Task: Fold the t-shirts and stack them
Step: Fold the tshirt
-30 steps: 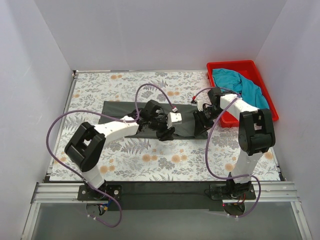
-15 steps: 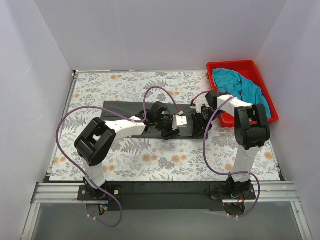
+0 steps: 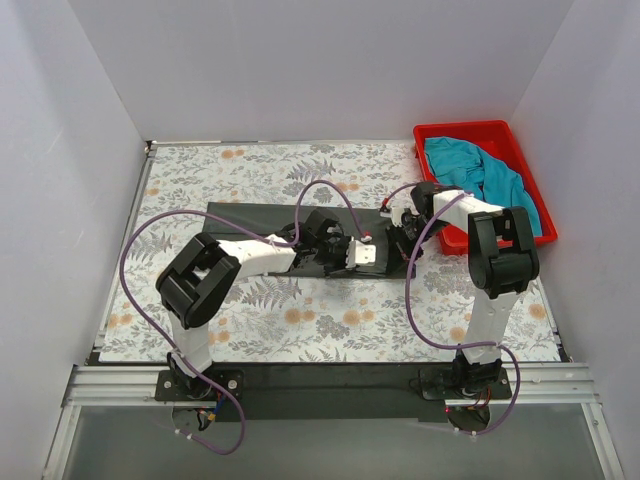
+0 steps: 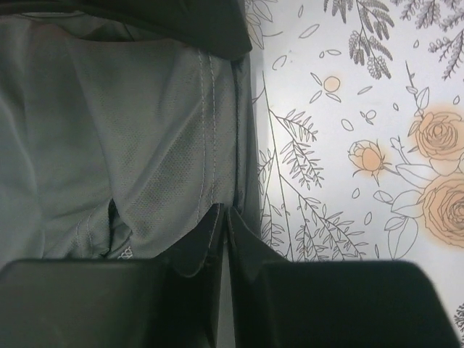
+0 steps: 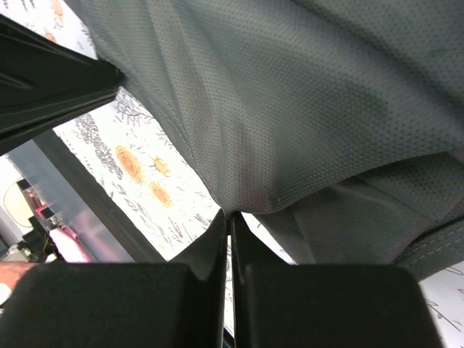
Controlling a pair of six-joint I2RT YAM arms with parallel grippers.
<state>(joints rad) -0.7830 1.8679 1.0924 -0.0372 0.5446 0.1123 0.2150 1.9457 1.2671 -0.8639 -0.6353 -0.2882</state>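
Note:
The dark charcoal grey t-shirt [image 3: 245, 218] lies across the middle of the table, its right part gathered up between my two grippers. My left gripper [image 3: 340, 265] is shut on the shirt's stitched hem; the left wrist view shows its jaws [image 4: 226, 212] pinching that edge next to the bare tablecloth. My right gripper [image 3: 400, 248] is shut on a fold at the shirt's right end; the right wrist view shows the cloth [image 5: 304, 94] hanging from its closed jaws [image 5: 228, 212] above the table. The teal-blue t-shirt [image 3: 485, 175] lies crumpled in the bin.
A red plastic bin [image 3: 465, 128] stands at the back right corner, just behind my right arm. The table has a floral cloth [image 3: 250, 320]. White walls enclose the left, back and right sides.
My left gripper has slid to the right along the charcoal shirt, towards my right gripper. The right gripper has shifted only a little, and the shirt's right end has bunched up.

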